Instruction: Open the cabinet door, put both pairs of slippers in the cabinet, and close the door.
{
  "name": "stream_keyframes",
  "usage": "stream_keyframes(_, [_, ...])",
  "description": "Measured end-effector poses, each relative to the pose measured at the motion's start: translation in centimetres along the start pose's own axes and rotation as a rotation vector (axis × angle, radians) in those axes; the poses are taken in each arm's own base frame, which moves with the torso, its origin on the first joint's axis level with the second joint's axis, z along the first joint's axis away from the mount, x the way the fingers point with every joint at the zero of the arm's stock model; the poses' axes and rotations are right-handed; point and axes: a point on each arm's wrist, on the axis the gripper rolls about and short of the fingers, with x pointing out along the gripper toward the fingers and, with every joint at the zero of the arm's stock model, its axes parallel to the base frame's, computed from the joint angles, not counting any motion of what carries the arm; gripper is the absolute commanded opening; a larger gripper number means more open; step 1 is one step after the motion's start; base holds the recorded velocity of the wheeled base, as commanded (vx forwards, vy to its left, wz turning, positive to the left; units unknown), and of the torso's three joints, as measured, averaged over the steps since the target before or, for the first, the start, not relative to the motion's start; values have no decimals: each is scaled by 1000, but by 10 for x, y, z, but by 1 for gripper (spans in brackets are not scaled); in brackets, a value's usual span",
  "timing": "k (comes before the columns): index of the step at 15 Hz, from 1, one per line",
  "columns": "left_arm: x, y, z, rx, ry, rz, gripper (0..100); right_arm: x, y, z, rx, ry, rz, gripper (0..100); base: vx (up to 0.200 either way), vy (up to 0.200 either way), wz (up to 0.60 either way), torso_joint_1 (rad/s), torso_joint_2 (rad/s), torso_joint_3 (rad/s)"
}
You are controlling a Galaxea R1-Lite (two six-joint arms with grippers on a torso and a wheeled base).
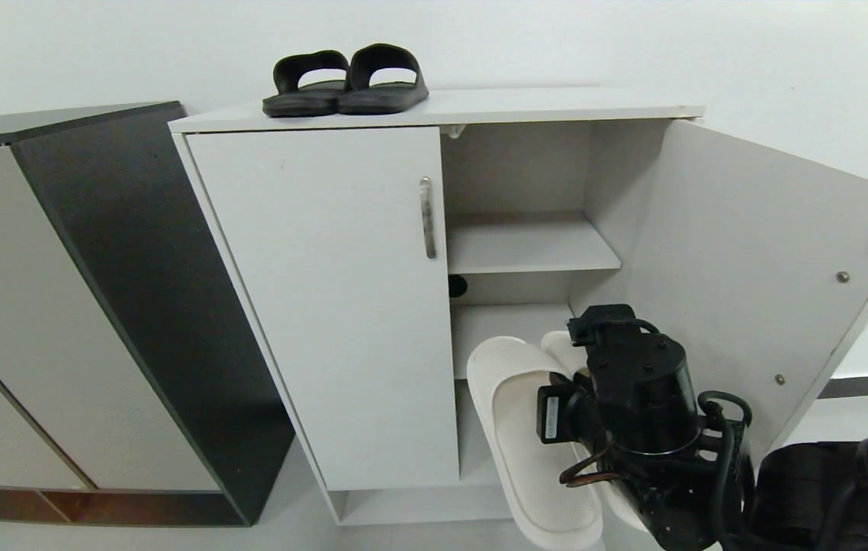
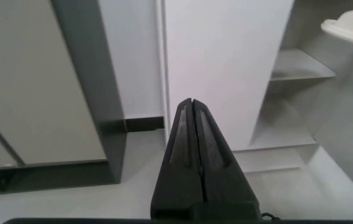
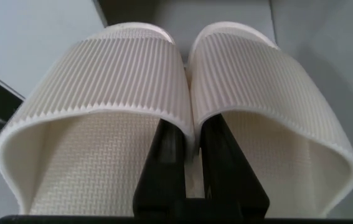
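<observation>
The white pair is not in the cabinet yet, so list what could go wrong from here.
The right hand pinches the white slippers only by their inner strap edges, so one might slip free. The pair hangs wide before the opening; it could catch the shut left door or the middle shelf.

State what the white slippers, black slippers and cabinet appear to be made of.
The white slippers: likely soft foam or rubber, matte, ribbed straps. The black slippers: similar moulded rubber or foam, matte. The cabinet: probably white laminated board, smooth flat panels; handle looks like brushed metal.
</observation>
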Motion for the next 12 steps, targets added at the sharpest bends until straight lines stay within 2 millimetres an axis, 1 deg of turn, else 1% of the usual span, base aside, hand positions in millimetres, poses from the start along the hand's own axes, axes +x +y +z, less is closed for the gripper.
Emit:
stream_keyframes(2, [0, 0, 0, 0, -1, 1, 0, -7, 4, 1, -4, -8, 11, 0, 0, 0, 0, 0, 0, 0])
stream_keyframes(4, [0, 0, 0, 0, 0, 0, 0, -10, 4, 2, -11, -12, 12, 0, 0, 0, 0, 0, 0, 0])
stream_keyframes(7, [0, 0, 0, 0, -1, 0, 0, -14, -5, 4, -23, -14, -5, 0, 0, 0, 0, 0, 0, 0])
stream_keyframes(9, [0, 0, 0, 0, -1, 0, 0, -12, -14, 2, -40, -6, -33, 0, 0, 0, 0, 0, 0, 0])
stream_keyframes(12, [0, 0, 0, 0, -1, 0, 0, -8, -22, 2, -41, -2, -63, 0, 0, 0, 0, 0, 0, 0])
